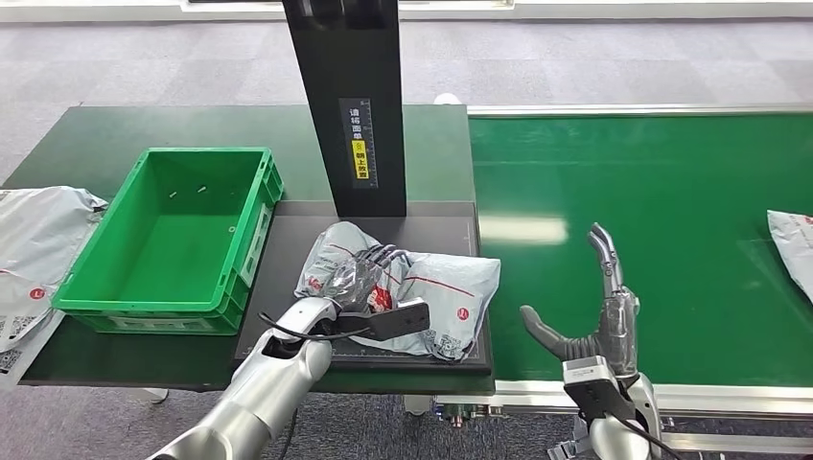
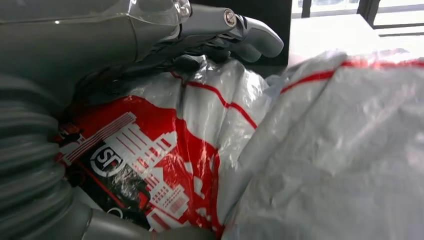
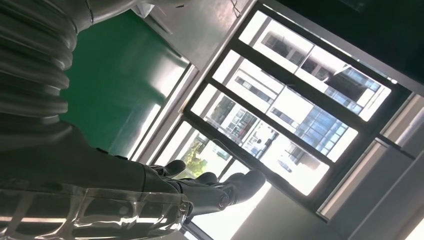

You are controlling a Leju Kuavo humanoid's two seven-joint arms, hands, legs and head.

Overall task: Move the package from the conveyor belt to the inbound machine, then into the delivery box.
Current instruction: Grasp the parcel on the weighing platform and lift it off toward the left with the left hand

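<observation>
Package [image 1: 422,292], grey with red print, lying crumpled on the dark machine plate [image 1: 288,278], toward its front edge, just before the black post [image 1: 350,96]. Left hand [image 1: 369,273] down on the package's left half, fingers curled over the bag and gripping it; in the left wrist view, thumb [image 2: 250,32] hooked across the plastic [image 2: 200,125]. Right hand [image 1: 594,321] raised above the belt's [image 1: 671,240] near edge, holding nothing, fingers upright, thumb spread wide. Green box [image 1: 177,240] at the plate's left edge. Second bag [image 1: 791,249] at the belt's right edge. More bags [image 1: 38,249] left of the box.
</observation>
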